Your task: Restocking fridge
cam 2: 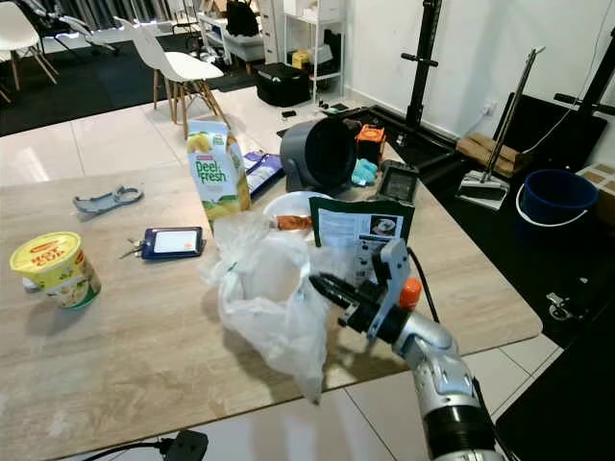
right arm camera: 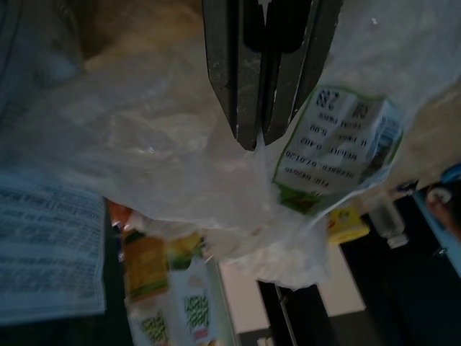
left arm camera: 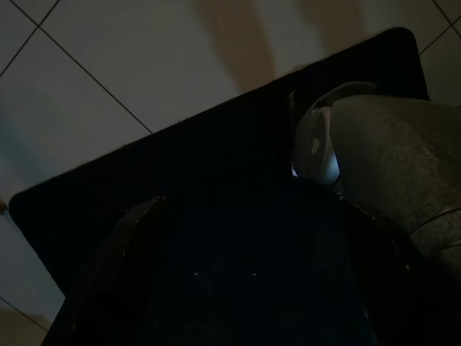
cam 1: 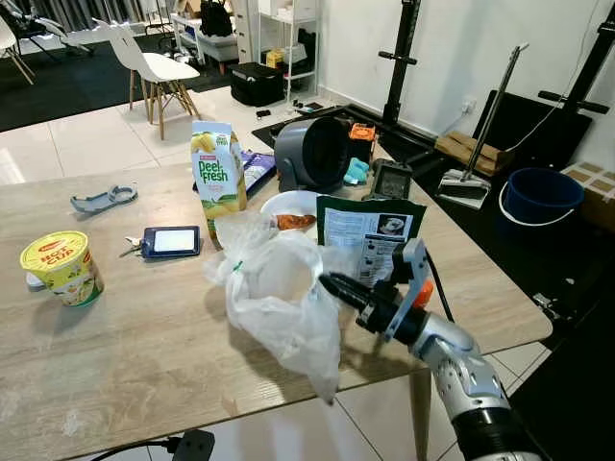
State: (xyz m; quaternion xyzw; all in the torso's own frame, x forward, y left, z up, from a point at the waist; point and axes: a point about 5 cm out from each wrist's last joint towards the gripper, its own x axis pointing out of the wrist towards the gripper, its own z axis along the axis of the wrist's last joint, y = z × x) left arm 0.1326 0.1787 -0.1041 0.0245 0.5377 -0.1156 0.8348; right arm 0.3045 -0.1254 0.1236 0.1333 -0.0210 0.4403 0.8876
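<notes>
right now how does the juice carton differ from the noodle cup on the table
The juice carton is tall, boxy and green and white with yellow fruit; the noodle cup is short, round and yellow with a red logo. The carton stands just behind the plastic bag pinched by the right gripper; the cup sits apart toward the robot's left end of the table. Both stand upright.

Light wood-grain surface (cam 1: 115, 355) on glossy white floor tiles (cam 1: 86, 134), white chair (cam 1: 154, 67) and white shelving unit (cam 1: 279, 38) at far side, white wall (cam 1: 461, 48) behind black stands (cam 1: 399, 58), blue bucket (cam 1: 541, 197) on dark mat.
</notes>
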